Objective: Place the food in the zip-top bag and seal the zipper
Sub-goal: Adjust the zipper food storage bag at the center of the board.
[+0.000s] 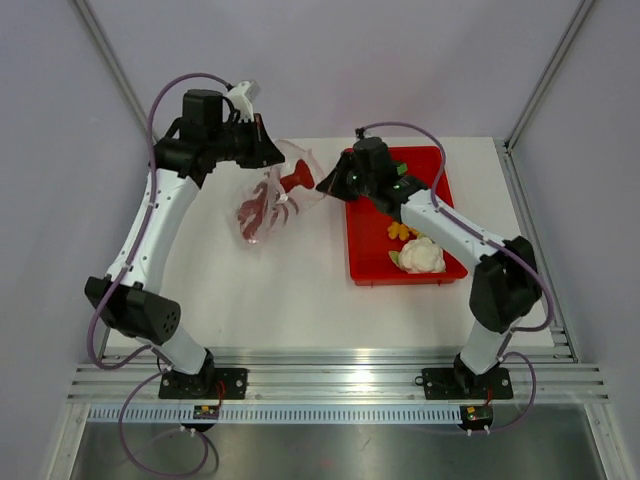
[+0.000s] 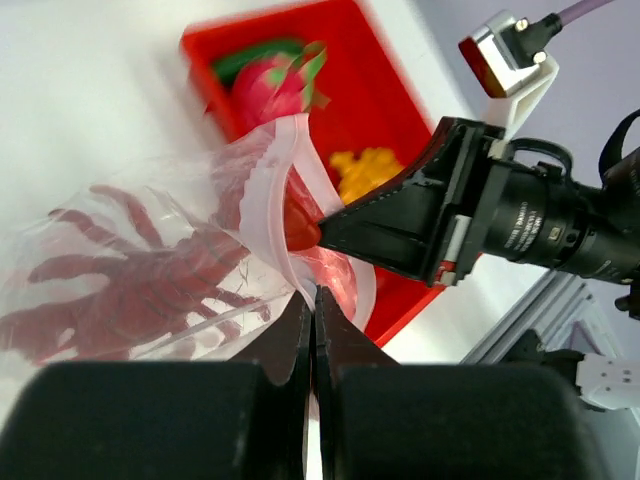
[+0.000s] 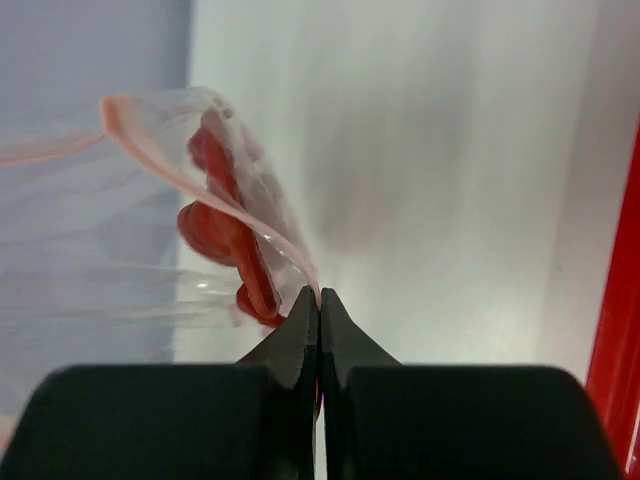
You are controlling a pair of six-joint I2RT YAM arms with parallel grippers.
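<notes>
From above, the zip-top bag (image 1: 270,200) hangs open between the two arms over the white table (image 1: 290,300), just left of the red tray (image 1: 432,168). The left gripper (image 1: 272,152) pinches its far edge and the right gripper (image 1: 322,186) its near-right edge. A dark-red lobster sits in the bag. A white cauliflower piece (image 1: 421,255) and an orange-yellow piece (image 1: 401,231) lie in the tray; the right arm covers most of the tray's far end. No writing is readable here.

From the left wrist, the black fingers (image 2: 296,325) are pressed together on the bag's rim. The pale pink zipper (image 2: 268,205) curls round the open mouth, with the lobster blurred behind crinkled plastic. The right gripper pokes in from the right, and its camera lens (image 2: 530,225) carries white print too small to read. Behind it sit a dragon fruit (image 2: 270,85) and the orange-yellow piece, both soft-focused.

From the right wrist, the fingers (image 3: 300,335) are closed on the bag's rim – no gap between them. The zipper runs up to the left, the lobster is just under it, and the bag's left side is cut off.
</notes>
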